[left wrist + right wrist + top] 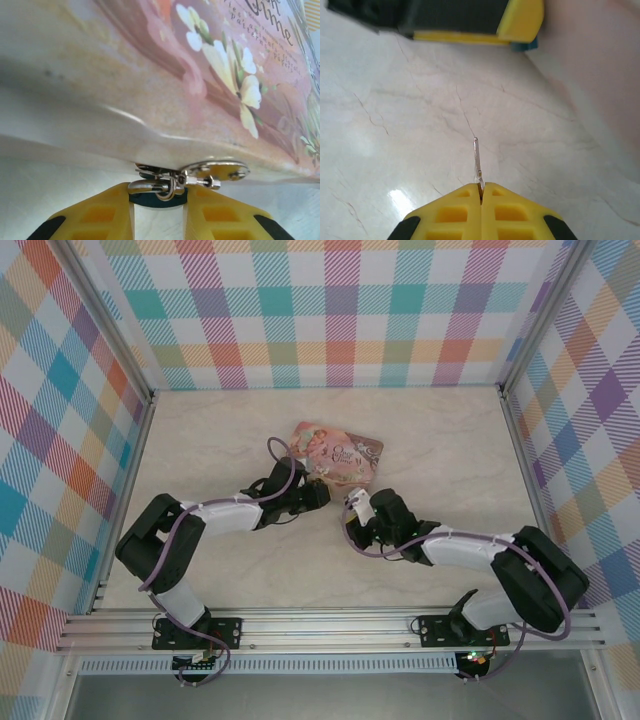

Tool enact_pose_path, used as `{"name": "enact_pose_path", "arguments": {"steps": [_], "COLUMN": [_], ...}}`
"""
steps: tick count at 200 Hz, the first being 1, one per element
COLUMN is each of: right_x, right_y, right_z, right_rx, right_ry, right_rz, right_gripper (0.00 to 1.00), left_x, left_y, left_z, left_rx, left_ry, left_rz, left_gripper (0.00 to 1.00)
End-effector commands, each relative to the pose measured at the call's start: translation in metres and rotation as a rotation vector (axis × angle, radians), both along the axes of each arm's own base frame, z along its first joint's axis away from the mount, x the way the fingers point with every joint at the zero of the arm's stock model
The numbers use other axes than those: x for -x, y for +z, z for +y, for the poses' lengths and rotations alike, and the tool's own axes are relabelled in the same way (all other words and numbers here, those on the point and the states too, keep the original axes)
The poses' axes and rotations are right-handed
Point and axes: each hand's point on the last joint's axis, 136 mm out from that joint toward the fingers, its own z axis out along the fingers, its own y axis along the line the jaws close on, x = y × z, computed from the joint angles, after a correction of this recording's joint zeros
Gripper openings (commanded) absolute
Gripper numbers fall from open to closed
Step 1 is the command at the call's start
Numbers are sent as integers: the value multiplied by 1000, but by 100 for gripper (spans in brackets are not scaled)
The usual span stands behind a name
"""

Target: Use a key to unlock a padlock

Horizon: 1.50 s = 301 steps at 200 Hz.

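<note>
Padlock [159, 199] between left fingers [100, 215], key [477, 159] between right fingers [517, 212].

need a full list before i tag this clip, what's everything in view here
tin: one, pink with a flower print, mid table, just beyond both grippers
clasp: one, silvery, on the tin's near edge, beside the padlock's shackle
padlock: one, blue body with a silvery shackle, between the left gripper's fingers at the tin's edge
key: one, thin and silvery, sticking out of the right gripper, above the table
table: one, cream marble look, under everything
walls: three, pastel plaid, on the left, back and right
left gripper: one, yellow fingers, closed on the padlock
right gripper: one, yellow fingers, shut on the key
arms: two, black and white with purple cables, left arm and right arm
</note>
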Motion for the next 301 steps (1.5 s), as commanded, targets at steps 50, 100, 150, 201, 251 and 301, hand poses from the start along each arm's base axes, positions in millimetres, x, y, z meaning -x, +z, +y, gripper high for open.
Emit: {"name": "enact_pose_path", "arguments": {"steps": [50,100,150,201,251,301], "right_x": [-22,-30,-39,-46,-54,-56], "right_y": [10,10,7,3,3,1], "right_z": [12,14,20,27,25,31], "right_rx": [22,29,36,49,46,30], "right_ry": [4,0,-11,-33,-72,-64], "right_rz": [-119,-154,-171,-200,-238,-235], "right_gripper": [0,0,0,0,0,0], "left_x": [3,4,4,5,5,5], "left_y": [32,32,32,32,33,33], "left_z": [-15,-15,-15,-13,-13,-13], "left_rx": [73,84,83,81,83,83], "left_ry": [-26,-16,-15,-7,-8,-8], "left_rz": [16,27,26,28,28,28], "left_gripper": [23,23,23,23,23,23]}}
